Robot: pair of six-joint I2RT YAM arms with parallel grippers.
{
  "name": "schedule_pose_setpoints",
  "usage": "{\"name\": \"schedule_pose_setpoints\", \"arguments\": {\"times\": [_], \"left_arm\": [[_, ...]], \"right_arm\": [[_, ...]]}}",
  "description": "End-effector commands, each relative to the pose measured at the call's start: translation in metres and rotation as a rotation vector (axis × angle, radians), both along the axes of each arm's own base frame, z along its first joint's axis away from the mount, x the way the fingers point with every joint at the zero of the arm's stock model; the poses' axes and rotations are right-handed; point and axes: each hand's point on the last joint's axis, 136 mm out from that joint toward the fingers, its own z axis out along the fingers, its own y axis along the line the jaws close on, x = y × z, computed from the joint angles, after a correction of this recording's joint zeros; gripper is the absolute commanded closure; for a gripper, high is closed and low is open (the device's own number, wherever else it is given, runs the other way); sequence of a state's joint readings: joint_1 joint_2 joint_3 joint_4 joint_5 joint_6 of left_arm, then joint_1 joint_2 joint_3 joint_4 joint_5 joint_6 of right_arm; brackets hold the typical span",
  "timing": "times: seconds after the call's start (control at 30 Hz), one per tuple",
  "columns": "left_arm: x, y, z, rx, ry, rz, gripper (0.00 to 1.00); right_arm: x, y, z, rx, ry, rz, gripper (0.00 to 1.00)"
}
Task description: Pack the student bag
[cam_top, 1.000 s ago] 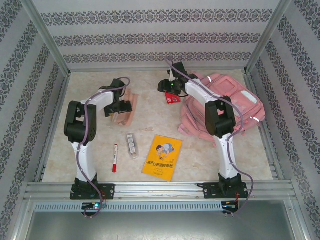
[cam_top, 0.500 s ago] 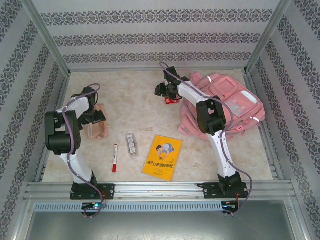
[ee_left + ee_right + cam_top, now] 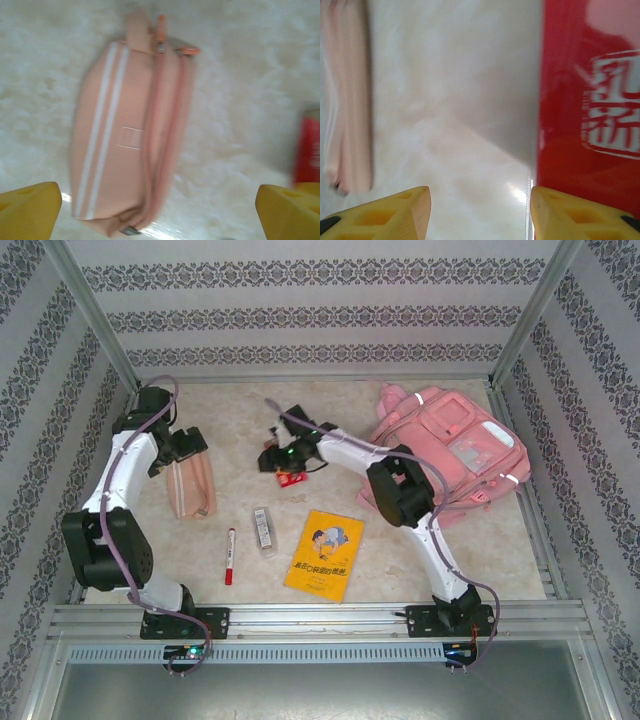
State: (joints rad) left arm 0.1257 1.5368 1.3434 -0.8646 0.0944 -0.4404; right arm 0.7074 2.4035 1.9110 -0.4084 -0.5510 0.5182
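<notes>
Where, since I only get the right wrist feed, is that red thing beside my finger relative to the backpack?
Observer: The small red packet is mid-table by the right gripper, well left of the pink backpack.
Operator: And the pink blur on my left?
Observer: A peach pencil pouch, lying flat; the left gripper hovers open over its far end.
Operator: Anything else unpacked?
Observer: A yellow book, a red marker and a small grey box lie nearer the arm bases.
</notes>
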Motion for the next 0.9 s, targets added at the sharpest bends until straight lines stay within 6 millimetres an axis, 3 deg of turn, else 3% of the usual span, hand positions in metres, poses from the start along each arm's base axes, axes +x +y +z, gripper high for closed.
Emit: {"name": "schedule_pose_setpoints", "arguments": {"times": [0.0,0.13,0.23,0.3,0.37,0.47,0.6,0.67,0.87], "left_arm": [[0.012,-0.038,0.005,-0.215,-0.052,-0.070,0.00],[0.028,-0.068,-0.004,-0.323,-0.058,-0.109,0.01],[0.039,-0.096,-0.013,-0.374,-0.042,-0.163,0.02],[0.046,-0.118,-0.020,-0.398,-0.035,-0.204,0.03],[0.052,-0.145,-0.027,-0.403,-0.025,-0.271,0.04],[0.056,-0.179,-0.044,-0.382,0.021,-0.352,0.05],[0.053,-0.206,-0.078,-0.350,0.094,-0.409,0.07],[0.047,-0.206,-0.100,-0.320,0.146,-0.398,0.08],[0.028,-0.168,-0.142,-0.186,0.219,-0.309,0.08]], "right_arm": [[-0.058,0.031,0.012,0.065,0.018,0.228,0.43],[-0.059,0.043,0.073,0.206,-0.053,0.263,0.38],[-0.049,0.020,0.117,0.276,-0.129,0.201,0.37],[-0.037,-0.013,0.132,0.271,-0.174,0.111,0.36],[-0.018,-0.062,0.133,0.211,-0.193,-0.041,0.37],[0.013,-0.163,0.115,0.071,-0.179,-0.352,0.37],[0.040,-0.274,0.090,-0.051,-0.106,-0.694,0.40],[0.050,-0.316,0.081,-0.112,-0.075,-0.826,0.41],[0.085,-0.377,0.076,-0.433,-0.176,-0.922,0.42]]}}
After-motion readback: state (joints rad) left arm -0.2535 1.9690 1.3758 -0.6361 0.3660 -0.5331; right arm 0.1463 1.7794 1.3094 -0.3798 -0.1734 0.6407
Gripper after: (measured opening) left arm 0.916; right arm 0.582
